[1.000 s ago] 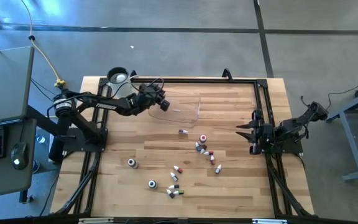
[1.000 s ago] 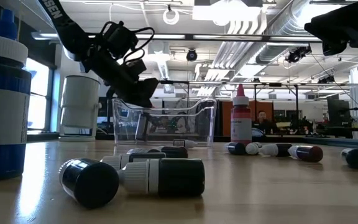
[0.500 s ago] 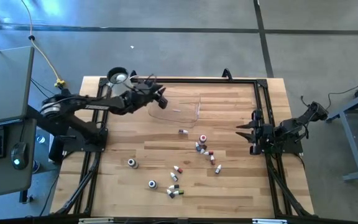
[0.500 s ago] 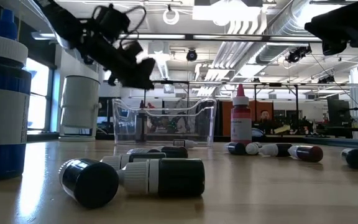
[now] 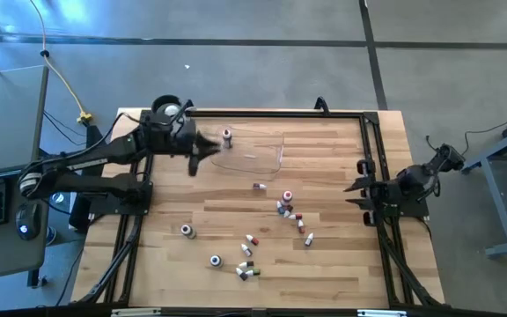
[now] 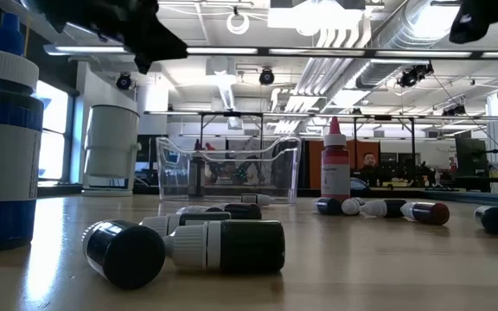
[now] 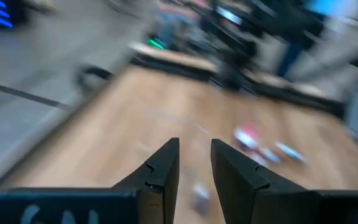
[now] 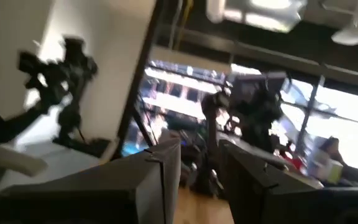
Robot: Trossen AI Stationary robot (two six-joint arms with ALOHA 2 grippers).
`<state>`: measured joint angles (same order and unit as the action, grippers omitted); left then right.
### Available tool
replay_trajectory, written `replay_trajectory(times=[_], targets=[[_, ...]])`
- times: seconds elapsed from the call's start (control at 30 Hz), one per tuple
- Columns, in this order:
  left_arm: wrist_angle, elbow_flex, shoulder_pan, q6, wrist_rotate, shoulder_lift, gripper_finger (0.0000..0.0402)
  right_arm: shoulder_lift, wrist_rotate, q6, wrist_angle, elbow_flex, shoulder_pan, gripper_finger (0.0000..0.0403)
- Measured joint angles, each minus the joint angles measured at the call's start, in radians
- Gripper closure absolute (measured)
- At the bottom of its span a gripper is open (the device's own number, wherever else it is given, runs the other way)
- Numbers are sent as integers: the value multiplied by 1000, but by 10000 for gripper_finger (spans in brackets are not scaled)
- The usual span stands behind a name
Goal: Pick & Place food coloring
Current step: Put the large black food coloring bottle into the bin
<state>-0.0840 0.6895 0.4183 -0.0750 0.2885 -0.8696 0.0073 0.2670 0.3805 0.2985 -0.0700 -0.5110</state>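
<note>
left tool (image 5: 202, 148) empty beside tray (image 5: 267, 158) — one bottle (image 5: 227, 136) inside

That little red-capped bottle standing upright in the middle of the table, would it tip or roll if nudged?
The red-capped bottle looks tall and narrow, so a nudge would probably topple it. Its round body would likely roll, like the bottles lying nearby. It seems light.

tiny food coloring bottles (image 5: 282, 208) scattered mid-table; one upright in tray (image 5: 275, 155)
</note>
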Motion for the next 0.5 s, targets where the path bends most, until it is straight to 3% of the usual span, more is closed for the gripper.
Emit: replay_trajectory(times=[0.1, 0.17, 0.5], targets=[[-67, -17, -11, 0, 113, 17, 310, 0, 8, -10, 89, 0, 0, 302], [-72, -39, -37, 11, 124, 15, 310, 0, 57, -11, 156, 0, 0, 302], [-2, -71, -165, 44, -19, -6, 310, 0, 199, -13, 331, 0, 0, 302]])
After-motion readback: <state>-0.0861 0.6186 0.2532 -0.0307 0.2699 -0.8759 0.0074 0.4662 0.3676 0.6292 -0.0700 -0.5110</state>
